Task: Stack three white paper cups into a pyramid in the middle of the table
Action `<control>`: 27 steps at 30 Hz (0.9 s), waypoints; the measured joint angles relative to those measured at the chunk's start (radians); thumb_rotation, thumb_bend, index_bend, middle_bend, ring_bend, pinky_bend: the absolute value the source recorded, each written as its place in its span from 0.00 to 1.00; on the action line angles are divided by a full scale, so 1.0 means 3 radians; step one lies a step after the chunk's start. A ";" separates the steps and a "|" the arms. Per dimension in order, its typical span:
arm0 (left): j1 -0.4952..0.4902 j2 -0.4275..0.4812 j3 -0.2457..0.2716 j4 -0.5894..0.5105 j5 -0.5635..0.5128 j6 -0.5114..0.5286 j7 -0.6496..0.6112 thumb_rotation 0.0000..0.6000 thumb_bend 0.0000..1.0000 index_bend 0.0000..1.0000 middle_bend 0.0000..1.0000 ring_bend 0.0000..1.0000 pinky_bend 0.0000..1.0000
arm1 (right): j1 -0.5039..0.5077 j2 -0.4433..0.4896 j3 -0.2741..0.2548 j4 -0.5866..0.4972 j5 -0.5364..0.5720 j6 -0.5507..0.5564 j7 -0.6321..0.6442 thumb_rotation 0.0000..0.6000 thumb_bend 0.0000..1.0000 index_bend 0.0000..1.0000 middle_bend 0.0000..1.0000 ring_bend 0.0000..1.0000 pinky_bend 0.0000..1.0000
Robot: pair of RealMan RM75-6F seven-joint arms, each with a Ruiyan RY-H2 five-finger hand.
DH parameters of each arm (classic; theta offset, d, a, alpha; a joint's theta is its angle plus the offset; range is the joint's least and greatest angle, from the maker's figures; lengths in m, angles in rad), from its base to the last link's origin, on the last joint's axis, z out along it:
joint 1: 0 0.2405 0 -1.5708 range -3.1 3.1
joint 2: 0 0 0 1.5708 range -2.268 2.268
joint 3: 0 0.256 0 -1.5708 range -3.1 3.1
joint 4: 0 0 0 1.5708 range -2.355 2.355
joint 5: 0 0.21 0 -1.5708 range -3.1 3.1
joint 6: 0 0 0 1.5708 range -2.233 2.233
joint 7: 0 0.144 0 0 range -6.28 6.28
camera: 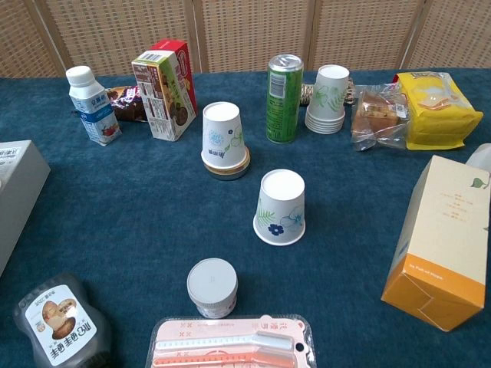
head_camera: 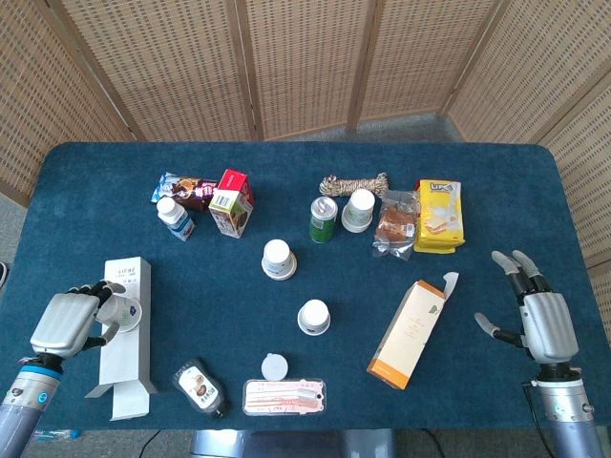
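Two white paper cups stand upside down mid-table: one [head_camera: 277, 258] [camera: 223, 136] sits on a round lid, the other [head_camera: 314, 316] [camera: 281, 205] stands nearer the front. A stack of cups [head_camera: 359, 209] [camera: 328, 98] stands behind, beside the green can [head_camera: 325, 219]. My left hand [head_camera: 62, 324] grips another white cup [head_camera: 121, 307] above the long white box [head_camera: 129, 363] at the left. My right hand [head_camera: 539, 320] hovers at the right edge with its fingers spread and nothing in it. Neither hand shows in the chest view.
An orange-and-cream carton [head_camera: 410, 334] lies right of centre. At the front are a sauce bottle [head_camera: 200, 386], a grey-lidded jar [head_camera: 274, 366] and a toothbrush pack [head_camera: 284, 396]. A milk bottle [head_camera: 175, 218], a red carton [head_camera: 232, 202] and snack bags [head_camera: 437, 216] line the back.
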 measured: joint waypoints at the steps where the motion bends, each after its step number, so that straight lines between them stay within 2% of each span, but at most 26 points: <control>1: -0.0006 0.0009 -0.0007 -0.0009 0.0010 0.0005 -0.0009 1.00 0.37 0.28 0.32 0.38 0.46 | -0.0001 0.0000 0.0000 -0.0001 0.0001 -0.0002 0.0002 1.00 0.23 0.11 0.22 0.09 0.28; 14: -0.0223 -0.0035 -0.0105 -0.0078 0.0381 -0.0054 -0.0182 1.00 0.37 0.29 0.33 0.38 0.45 | 0.0002 -0.0017 -0.0009 -0.0008 -0.0015 -0.0032 -0.0038 1.00 0.23 0.11 0.22 0.09 0.28; 20: -0.0343 -0.0149 -0.0141 -0.0191 0.0351 -0.0173 0.0033 1.00 0.37 0.29 0.33 0.38 0.45 | 0.0004 -0.0016 -0.0006 -0.0004 -0.0007 -0.0047 -0.0017 1.00 0.23 0.11 0.22 0.09 0.28; 27: -0.0506 -0.0418 -0.0163 -0.0310 0.0183 -0.0328 0.0526 1.00 0.36 0.29 0.32 0.37 0.44 | 0.0008 -0.0015 -0.0010 -0.0003 -0.0013 -0.0063 -0.0005 1.00 0.23 0.11 0.22 0.09 0.28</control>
